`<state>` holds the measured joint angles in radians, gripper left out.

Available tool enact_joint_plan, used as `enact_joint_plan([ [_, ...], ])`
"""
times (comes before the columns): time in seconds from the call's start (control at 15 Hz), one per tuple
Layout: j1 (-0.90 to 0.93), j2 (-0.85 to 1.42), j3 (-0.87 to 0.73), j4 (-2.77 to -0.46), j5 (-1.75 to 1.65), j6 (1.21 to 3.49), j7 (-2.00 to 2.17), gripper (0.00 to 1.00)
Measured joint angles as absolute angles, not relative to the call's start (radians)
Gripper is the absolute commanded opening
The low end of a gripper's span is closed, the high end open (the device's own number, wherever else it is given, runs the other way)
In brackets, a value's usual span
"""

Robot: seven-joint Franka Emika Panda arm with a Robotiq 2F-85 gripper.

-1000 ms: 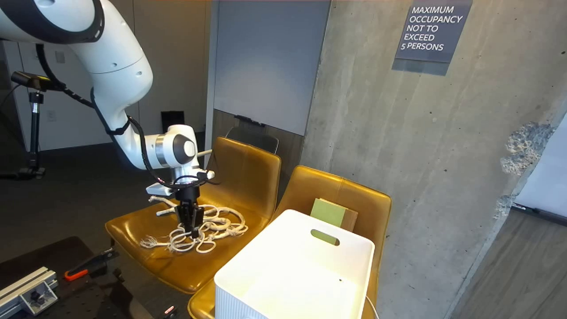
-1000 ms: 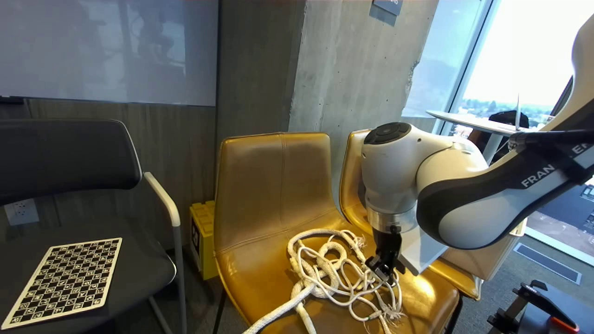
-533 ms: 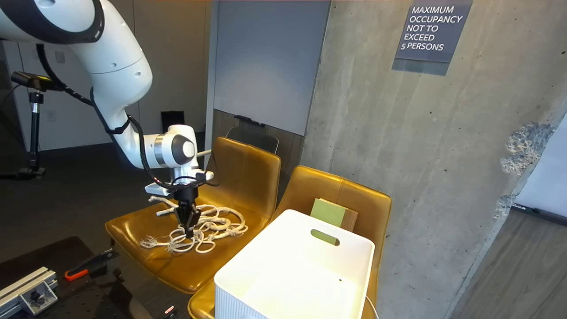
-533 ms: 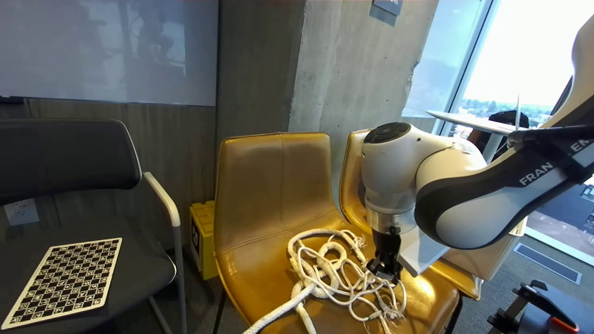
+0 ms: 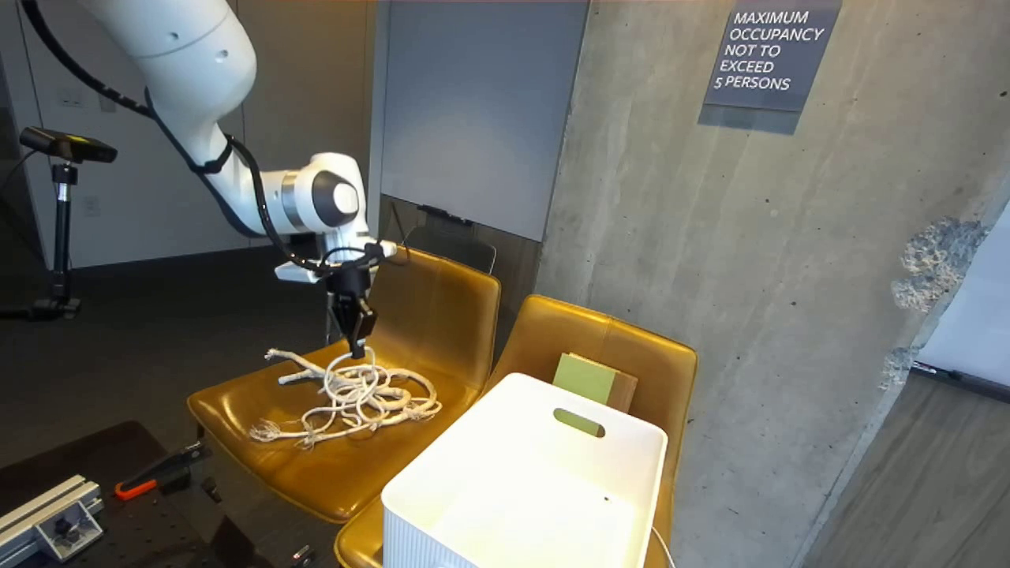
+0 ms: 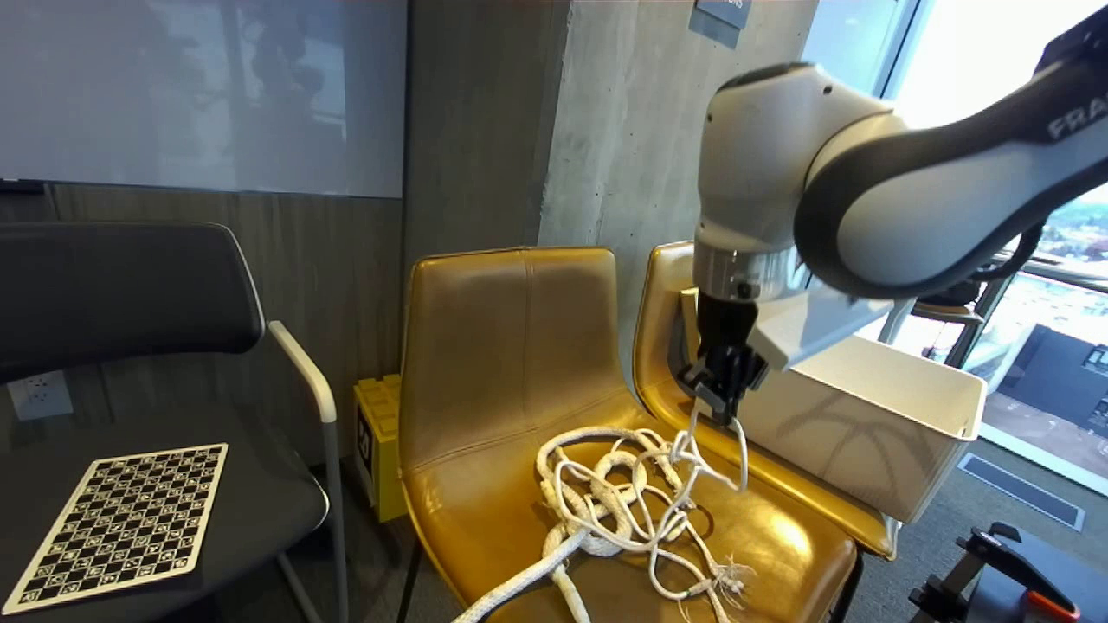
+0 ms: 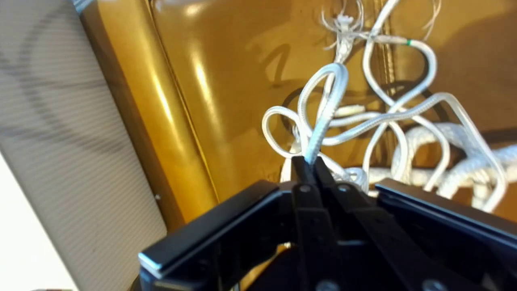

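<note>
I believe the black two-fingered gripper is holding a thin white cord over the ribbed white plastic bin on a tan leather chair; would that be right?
Nearly: the black two-fingered gripper is holding a thin white cord, but over the neighbouring tan leather chair, not the ribbed white plastic bin, as both exterior views show.

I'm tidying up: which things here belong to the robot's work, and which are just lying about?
Likely in the work:
thin white cord, pinched in the gripper
thick rope, crossed by the cord

Probably lying about:
patterned board on the dark chair
yellow box
orange-and-black tool

The white bin could be either.
</note>
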<state>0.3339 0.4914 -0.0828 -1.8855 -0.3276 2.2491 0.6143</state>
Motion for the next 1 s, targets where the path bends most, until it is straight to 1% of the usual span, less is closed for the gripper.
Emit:
enact_joint_plan([
  [0.53,0.251,0.194,-0.041,-1.768,-0.299,2.080,0.525,0.01],
  [0.8,0.203,0.107,-0.022,-1.628,-0.274,1.960,0.470,0.01],
  [1.0,0.179,0.087,-0.009,-1.509,-0.267,1.881,0.447,0.01],
])
